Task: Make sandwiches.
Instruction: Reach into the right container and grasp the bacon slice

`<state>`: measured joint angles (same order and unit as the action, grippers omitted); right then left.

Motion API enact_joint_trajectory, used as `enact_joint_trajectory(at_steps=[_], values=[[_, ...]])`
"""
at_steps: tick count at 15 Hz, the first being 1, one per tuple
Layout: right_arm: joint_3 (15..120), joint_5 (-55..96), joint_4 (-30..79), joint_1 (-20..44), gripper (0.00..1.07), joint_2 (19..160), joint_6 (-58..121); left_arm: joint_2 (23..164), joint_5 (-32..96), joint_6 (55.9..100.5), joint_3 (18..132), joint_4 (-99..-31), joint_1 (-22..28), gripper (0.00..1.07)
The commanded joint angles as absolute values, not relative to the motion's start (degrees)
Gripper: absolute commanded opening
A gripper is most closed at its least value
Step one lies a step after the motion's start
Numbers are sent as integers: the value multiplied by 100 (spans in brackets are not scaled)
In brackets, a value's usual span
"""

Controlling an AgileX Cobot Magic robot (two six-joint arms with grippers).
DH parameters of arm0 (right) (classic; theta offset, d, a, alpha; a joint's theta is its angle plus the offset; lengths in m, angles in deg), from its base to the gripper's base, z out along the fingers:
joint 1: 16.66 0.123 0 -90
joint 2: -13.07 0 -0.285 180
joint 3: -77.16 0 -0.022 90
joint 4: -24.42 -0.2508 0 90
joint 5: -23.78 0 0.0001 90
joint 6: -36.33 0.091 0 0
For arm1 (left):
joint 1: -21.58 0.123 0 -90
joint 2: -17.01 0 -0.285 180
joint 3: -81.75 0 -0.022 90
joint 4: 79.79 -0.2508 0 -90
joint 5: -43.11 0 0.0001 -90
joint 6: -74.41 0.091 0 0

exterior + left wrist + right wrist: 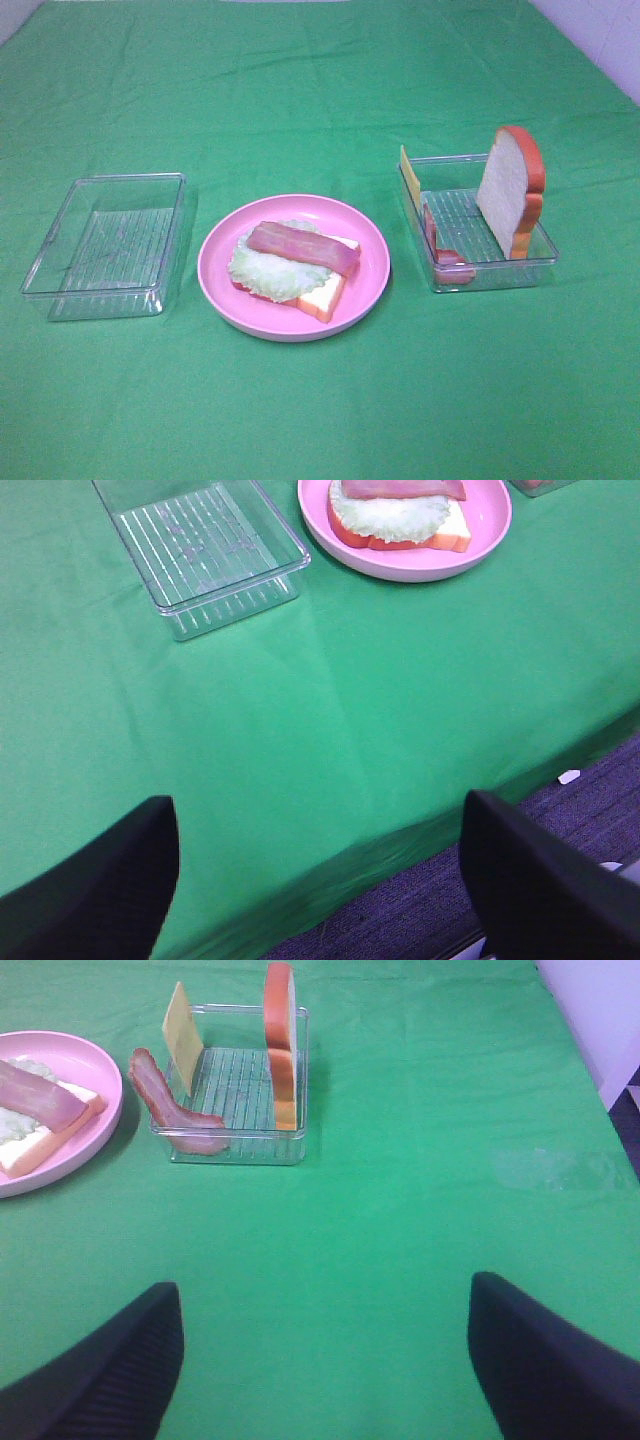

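black jaws of the left gripper [320, 880] and right gripper [325, 1360] stand wide apart over bare green cloth [320, 420], holding nothing, probably kept clear of the food. beyond, the half-built sandwich [295, 265] lies on the pink plate [215, 285], with lettuce [255, 270] over white bread and a bacon strip [300, 246] on top. farther right, a clear tray [490, 275] props a bread slice [510, 190], cheese [409, 175] and spare bacon [432, 235] upright, easy to pinch

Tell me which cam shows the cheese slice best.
Right wrist. The cheese slice turns its broad yellow face to that camera, standing upright at the clear tray. Exterior high catches it nearly edge-on, a thin yellow sliver. Left wrist doesn't show it.
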<state>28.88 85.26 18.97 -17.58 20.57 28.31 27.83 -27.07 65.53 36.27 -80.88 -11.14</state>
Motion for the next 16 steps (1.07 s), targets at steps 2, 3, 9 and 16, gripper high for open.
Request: enact_joint_trajectory(at_steps=[2,3,9,16], values=[[2893,8457,1903,-1781,75,1999,2762,2731,-2209,6558,3535,-8139,-1131,74],[2893,8457,1903,-1781,75,2022,2762,2731,-1745,6604,3364,-8139,-1131,74],[3008,8205,1926,-1781,75,2446,3089,2743,-1699,6914,3335,-8202,-1131,74],[3048,6549,860,-1786,75,5093,3083,2743,-1699,6828,3335,-8391,-1131,74]])
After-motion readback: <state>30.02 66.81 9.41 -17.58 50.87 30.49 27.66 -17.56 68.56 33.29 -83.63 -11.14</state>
